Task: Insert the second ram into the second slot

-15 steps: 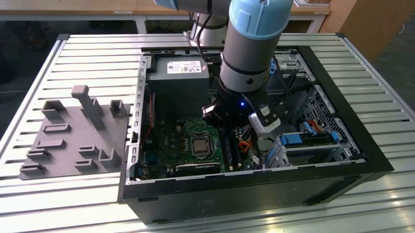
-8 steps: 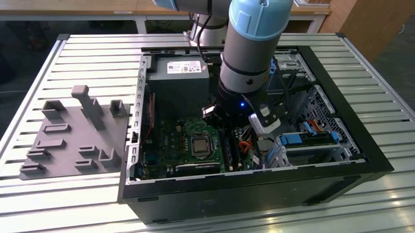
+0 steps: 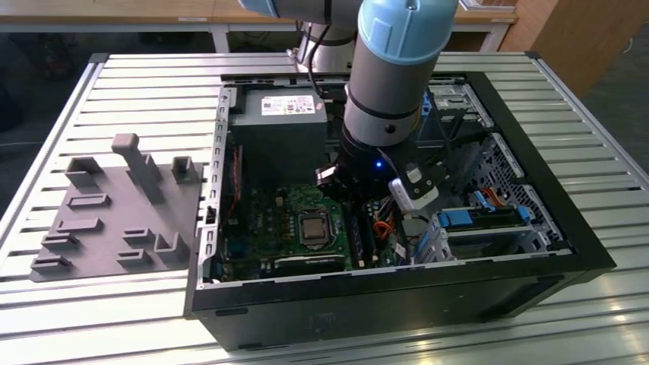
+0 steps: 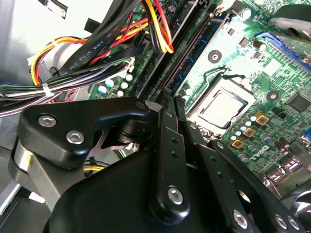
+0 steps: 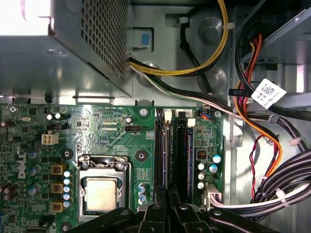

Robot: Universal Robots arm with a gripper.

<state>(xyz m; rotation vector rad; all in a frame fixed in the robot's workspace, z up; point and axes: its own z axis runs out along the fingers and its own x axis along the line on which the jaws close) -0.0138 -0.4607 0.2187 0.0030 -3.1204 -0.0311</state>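
My gripper (image 5: 167, 193) points down at the motherboard (image 5: 112, 126) inside the open computer case (image 3: 568, 228). Its two black fingers (image 4: 165, 121) stand pressed close together, and the tips rest over the row of long memory slots (image 5: 181, 150) beside the processor socket (image 5: 103, 191). A thin bluish stick edge (image 5: 190, 155) stands in the slot farthest from the socket. I cannot tell whether it is the second ram. The fingers hide whatever lies between and under their tips. I cannot tell which slot is the second slot.
Bundled cables (image 5: 272, 145) hang close beside the slots. The grey power supply (image 3: 279, 129) fills the case's far left corner. Blue drive-bay clips (image 3: 457, 219) sit on the exterior view's right. A grey fixture plate (image 3: 112, 213) lies on the slatted table at its left.
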